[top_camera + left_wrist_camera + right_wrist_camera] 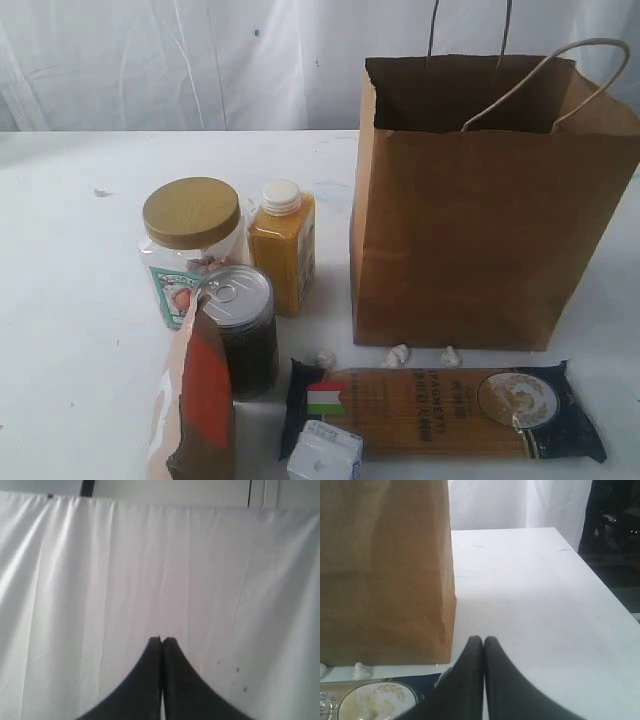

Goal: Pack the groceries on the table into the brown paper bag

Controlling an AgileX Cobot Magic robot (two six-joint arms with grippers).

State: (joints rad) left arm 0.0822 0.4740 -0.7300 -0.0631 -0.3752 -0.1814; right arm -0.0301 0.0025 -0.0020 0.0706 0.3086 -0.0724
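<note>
Currently, brown paper bag (480,200) upright on the right of the white surface (70,300), mouth open, twine handles up. All groceries outside it.

Clear jar (190,250) with gold lid and yellow bottle (283,250) side by side, left of the bag. Dark can (243,330) just nearer than those two, upright, pull-tab on top. Orange-brown pouch (195,410) nearest on the left, standing against the can's near-left side. Spaghetti packet (440,410) flat along the bag's near side. Small white box (325,455) at the near edge, overlapping the packet's left end. Three white crumbs (398,355) between bag and packet.

Left hand (162,640): fingers pressed together, nothing between them, facing a white curtain (100,580).

Right hand (483,639): fingers pressed together, empty, above the surface beside the bag's corner, near the packet's end.
</note>
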